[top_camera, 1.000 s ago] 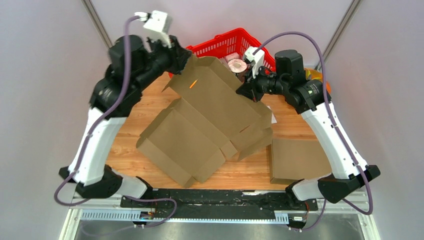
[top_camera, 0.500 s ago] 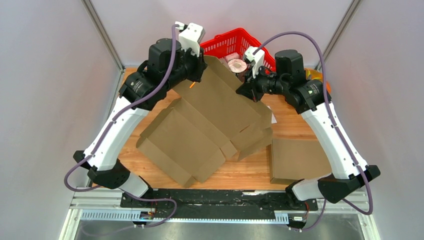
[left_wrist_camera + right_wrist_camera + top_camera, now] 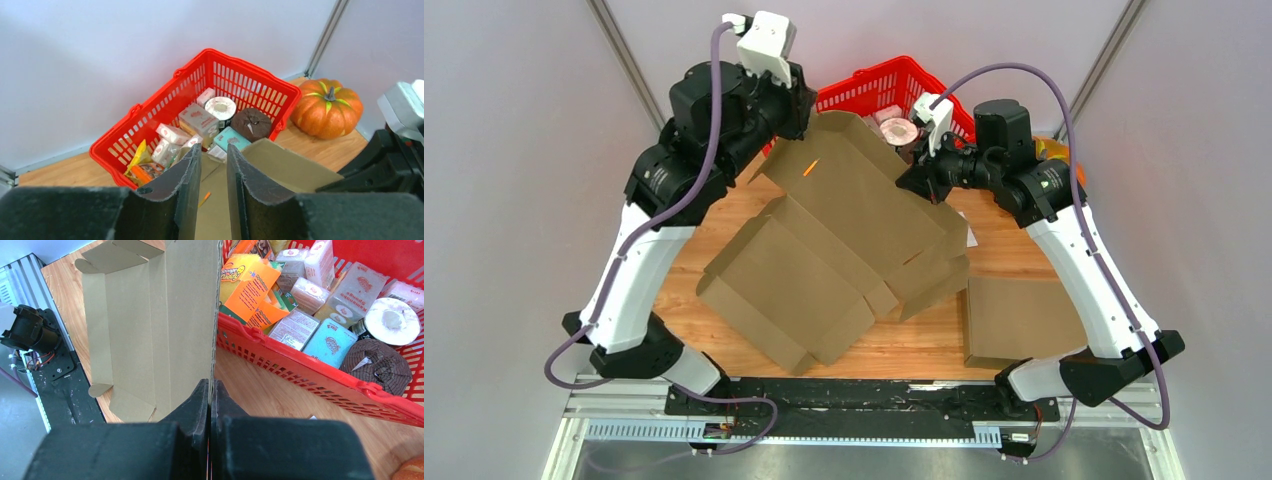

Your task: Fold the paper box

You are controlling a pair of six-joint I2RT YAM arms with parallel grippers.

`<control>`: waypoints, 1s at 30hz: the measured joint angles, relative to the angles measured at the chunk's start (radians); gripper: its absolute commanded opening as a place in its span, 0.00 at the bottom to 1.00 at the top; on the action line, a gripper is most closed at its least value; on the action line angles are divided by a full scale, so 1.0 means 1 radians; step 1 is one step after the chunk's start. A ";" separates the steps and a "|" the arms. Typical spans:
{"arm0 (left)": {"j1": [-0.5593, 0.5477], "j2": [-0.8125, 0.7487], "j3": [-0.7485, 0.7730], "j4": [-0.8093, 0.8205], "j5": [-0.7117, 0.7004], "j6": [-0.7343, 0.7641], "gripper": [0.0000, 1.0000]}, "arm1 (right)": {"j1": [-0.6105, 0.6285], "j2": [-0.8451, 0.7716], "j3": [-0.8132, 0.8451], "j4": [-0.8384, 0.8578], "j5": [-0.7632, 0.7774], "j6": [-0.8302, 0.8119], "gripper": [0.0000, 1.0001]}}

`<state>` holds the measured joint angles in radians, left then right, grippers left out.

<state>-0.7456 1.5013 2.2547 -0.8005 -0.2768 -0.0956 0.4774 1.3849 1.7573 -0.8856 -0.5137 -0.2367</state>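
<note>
Paper box (image 3: 824, 250), unfolded and flat, sits mid-worktop (image 3: 904, 350). Near panels lie on the wood; the far panel is tilted up toward the red basket (image 3: 879, 85). Right end effector (image 3: 210, 384) is clenched on the box's right edge, cardboard pinched between the pads. Left end effector (image 3: 214, 150) is at the raised far edge, fingers parted by a narrow gap, nothing pinched, cardboard visible past them. Basket is full of packets. Pumpkin (image 3: 327, 107) is right of the basket. A second flat cardboard piece (image 3: 1024, 315) lies near right.
</note>
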 measured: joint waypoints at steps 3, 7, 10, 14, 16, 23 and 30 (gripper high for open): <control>0.000 0.049 0.034 -0.003 -0.010 0.001 0.31 | 0.000 0.000 0.000 0.000 0.000 0.000 0.00; 0.000 0.132 0.053 -0.028 -0.010 -0.003 0.27 | 0.000 0.000 0.000 0.000 0.000 0.000 0.00; 0.000 0.166 0.042 -0.054 0.013 -0.014 0.24 | 0.000 0.000 0.000 0.000 0.000 0.000 0.00; -0.013 0.146 -0.025 -0.041 0.039 -0.039 0.23 | 0.000 0.000 0.000 0.000 0.000 0.000 0.00; -0.028 0.092 -0.126 -0.006 0.047 -0.060 0.23 | 0.000 0.000 0.000 -0.003 0.000 0.001 0.00; -0.043 0.013 -0.275 0.055 0.104 -0.144 0.24 | 0.016 0.000 0.000 -0.005 0.026 -0.007 0.00; -0.043 -0.051 -0.363 0.073 0.127 -0.138 0.53 | 0.069 -0.011 -0.027 -0.017 0.189 -0.143 0.00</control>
<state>-0.7883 1.4498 1.8915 -0.7277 -0.1493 -0.2337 0.5468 1.3743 1.7306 -0.9028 -0.3248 -0.3798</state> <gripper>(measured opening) 0.465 0.008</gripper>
